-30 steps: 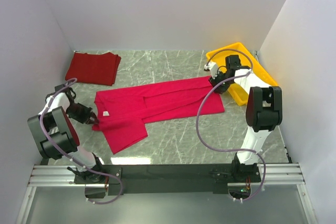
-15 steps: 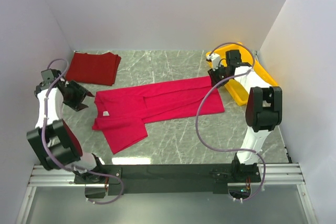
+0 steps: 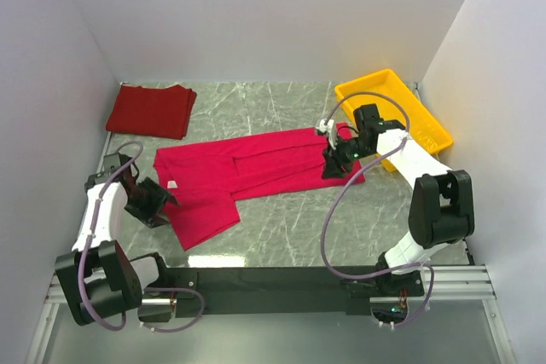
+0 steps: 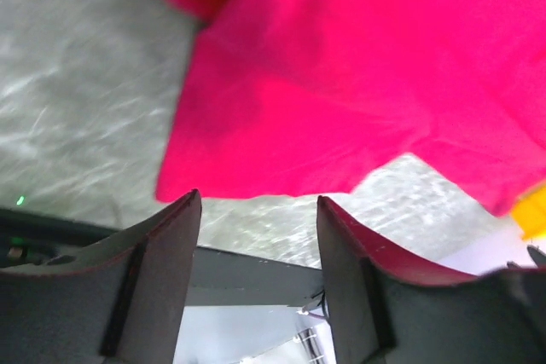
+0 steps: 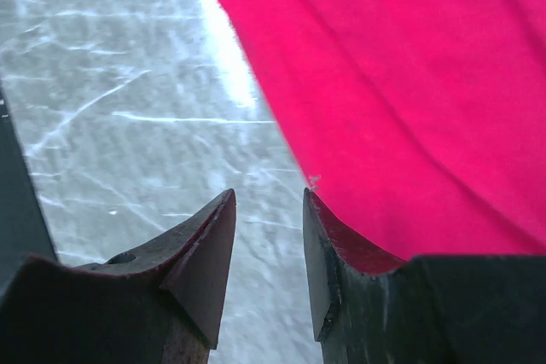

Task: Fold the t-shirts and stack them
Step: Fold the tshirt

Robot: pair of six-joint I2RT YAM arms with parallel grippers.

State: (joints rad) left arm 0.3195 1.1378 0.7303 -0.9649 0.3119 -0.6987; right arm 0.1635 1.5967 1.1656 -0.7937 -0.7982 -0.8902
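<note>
At the middle of the table the crimson t-shirt lies stretched lengthwise, partly folded, with one flap trailing toward the near edge, while the maroon t-shirt sits folded in the far left corner, just behind it. The left gripper hovers beside that flap with its jaws wide apart and nothing between them. The right gripper stands at the opposite end, right at the cloth's edge, its jaws only narrowly parted and likewise holding nothing. The right side looks the riskier one: with so slim a gap set half over bare marble, it could close beside the hem and miss, or catch only a corner that slips out. If one side grips and the other does not, the fold would likely skew or bunch. The yellow tray lies just beside the right arm and could be knocked, and the purple cable loops close to the shirt, where it might drag across it.
</note>
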